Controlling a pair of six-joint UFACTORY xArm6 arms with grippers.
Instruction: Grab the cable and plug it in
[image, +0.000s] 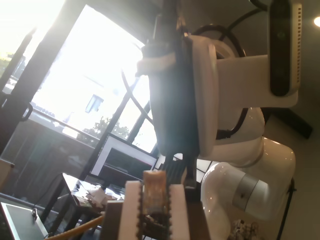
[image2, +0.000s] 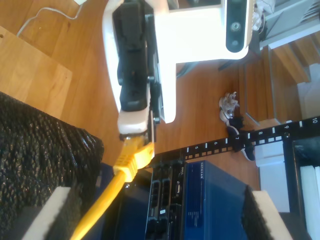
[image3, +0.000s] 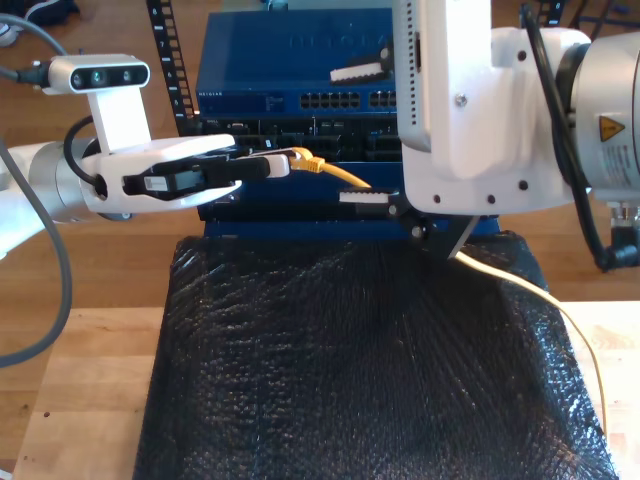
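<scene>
Looking at the exterior view, found my first gripper (image3: 283, 160) reaching in level from that view's left, pads closed on the plug end of the cable (image3: 345, 175). Confirmed the hold in the first wrist view: pale plug (image: 154, 192) pinched between the two toothed pads (image: 132, 210). Saw the same clamp from the second wrist view, with my first gripper (image2: 137, 135) squeezing the yellow boot (image2: 134, 155) and the cable (image2: 107, 195) trailing away beneath it.

Logged my second gripper (image3: 365, 130) large in the exterior view's upper right, jaws spread wide and holding nothing, one toothed pad (image3: 360, 65) high and the other low. Noted in the second wrist view both pads (image2: 55, 210) far apart, with the hardware between them.

Traced the cable from the plug, slanting toward the exterior view's right, passing behind my second gripper, then showing again paler across the black bubble wrap (image3: 350, 370) and off toward that view's lower right.

Placed the plug tip up in the air, well away from the dark row of ports (image3: 330, 150) under the blue network switch (image3: 290, 60). Tip and port were not touching.

Recorded the wrap draped over a wooden table (image3: 80, 390), and a black perforated rack rail (image3: 165, 50) upright beside the switch.
</scene>
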